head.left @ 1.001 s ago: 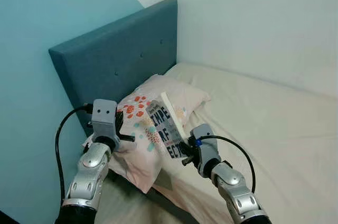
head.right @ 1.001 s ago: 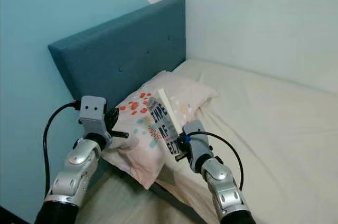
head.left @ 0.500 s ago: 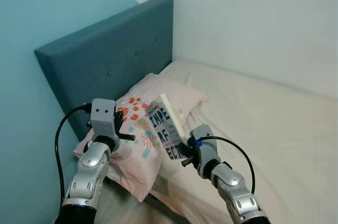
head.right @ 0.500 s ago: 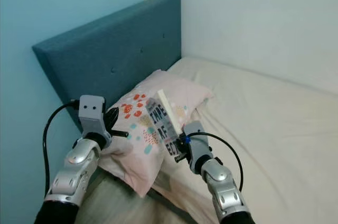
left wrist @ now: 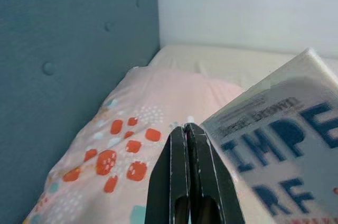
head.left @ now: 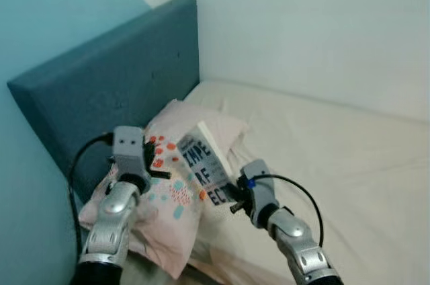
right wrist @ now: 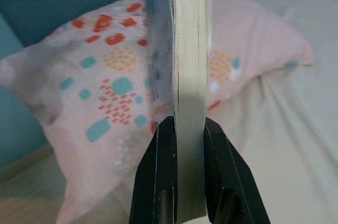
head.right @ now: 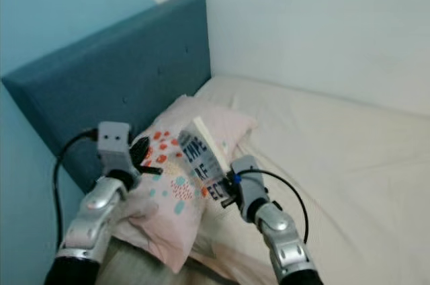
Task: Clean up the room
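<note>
book (head.left: 206,172) clamped in right end effector (right wrist: 181,129), lower edge pinched between both black fingers (right wrist: 159,182), page block facing the wrist camera. held upright and tilted above the pillow (head.left: 169,197), not resting on it. cover grey-white with big dark blue letters, partly readable, red line of small text near the bottom in the left wrist view. right arm (head.left: 295,248) reaching in from lower right, black cable looped over the wrist.

left end effector (left wrist: 188,129) clenched on nothing, fingers pressed flat together, tips hovering just over the pillow's near corner, close beside the book's cover. cannot tell whether tips touch the fabric. left arm (head.left: 111,221) coming up from lower left, grey camera block on the wrist, black cable arcing off to the side.

pillow pale pink with orange, teal and white dot and dash patterns, lying at the head of the bed (head.left: 336,164), leaning against the headboard (head.left: 101,103). near end hanging over the mattress edge. bed covered in a cream sheet, lightly wrinkled. headboard dark teal, padded, with tufted buttons. wall (head.left: 40,16) behind headboard light blue, wall (head.left: 302,23) along the bed's far side white.
</note>
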Robot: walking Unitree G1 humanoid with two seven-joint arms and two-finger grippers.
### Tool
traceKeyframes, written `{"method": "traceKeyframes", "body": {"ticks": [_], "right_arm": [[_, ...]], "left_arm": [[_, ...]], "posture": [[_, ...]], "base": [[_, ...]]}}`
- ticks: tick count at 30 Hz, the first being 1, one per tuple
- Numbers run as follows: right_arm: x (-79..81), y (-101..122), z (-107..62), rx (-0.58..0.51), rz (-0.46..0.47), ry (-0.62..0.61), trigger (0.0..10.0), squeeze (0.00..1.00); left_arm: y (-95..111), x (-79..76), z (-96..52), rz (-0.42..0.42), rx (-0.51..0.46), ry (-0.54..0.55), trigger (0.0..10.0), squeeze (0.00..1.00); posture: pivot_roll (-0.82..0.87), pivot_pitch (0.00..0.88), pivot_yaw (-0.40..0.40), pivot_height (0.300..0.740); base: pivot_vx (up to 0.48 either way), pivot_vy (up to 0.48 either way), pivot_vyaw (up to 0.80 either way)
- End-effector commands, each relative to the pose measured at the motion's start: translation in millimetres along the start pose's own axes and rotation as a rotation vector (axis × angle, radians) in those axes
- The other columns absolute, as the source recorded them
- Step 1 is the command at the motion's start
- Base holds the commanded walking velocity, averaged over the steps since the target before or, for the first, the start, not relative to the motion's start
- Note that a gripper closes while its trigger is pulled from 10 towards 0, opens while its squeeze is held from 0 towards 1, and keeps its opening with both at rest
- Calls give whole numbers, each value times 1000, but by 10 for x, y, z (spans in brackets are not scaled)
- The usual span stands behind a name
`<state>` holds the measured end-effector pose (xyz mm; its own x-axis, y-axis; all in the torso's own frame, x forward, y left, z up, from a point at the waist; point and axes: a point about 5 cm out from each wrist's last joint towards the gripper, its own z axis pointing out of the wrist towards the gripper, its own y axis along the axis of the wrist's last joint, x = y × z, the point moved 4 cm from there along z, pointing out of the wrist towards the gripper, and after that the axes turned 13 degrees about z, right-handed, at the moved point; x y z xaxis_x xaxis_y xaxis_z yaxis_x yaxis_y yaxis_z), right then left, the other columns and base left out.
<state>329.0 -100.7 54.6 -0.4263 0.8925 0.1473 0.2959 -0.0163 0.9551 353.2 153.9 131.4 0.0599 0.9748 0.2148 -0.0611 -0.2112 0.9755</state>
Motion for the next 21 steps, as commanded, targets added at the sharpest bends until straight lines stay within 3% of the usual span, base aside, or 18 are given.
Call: {"method": "traceKeyframes", "body": {"ticks": [1, 10, 15, 21], "right_arm": [[35, 85, 12, -37, 2, 15, 10000, 0], [46, 76, 13, -30, 23, 16, 10000, 0], [-36, 91, 1, -44, 129, -40, 10000, 0], [-55, 117, -13, -56, 166, -40, 10000, 0]], "left_arm": [[-19, 30, -21, -11, 2, 13, 10000, 0], [-33, 73, -23, -6, 11, 34, 10000, 0], [-75, 123, -17, -4, 38, 65, 10000, 0], [-79, 156, -1, 15, 44, 95, 10000, 0]], "posture": [[0, 0, -2, 740], [-1, 0, 1, 740], [-2, 0, 3, 735], [-10, 0, 9, 720]], "base": [[0, 0, 0], [0, 0, 0], [0, 0, 0], [0, 0, 0]]}}
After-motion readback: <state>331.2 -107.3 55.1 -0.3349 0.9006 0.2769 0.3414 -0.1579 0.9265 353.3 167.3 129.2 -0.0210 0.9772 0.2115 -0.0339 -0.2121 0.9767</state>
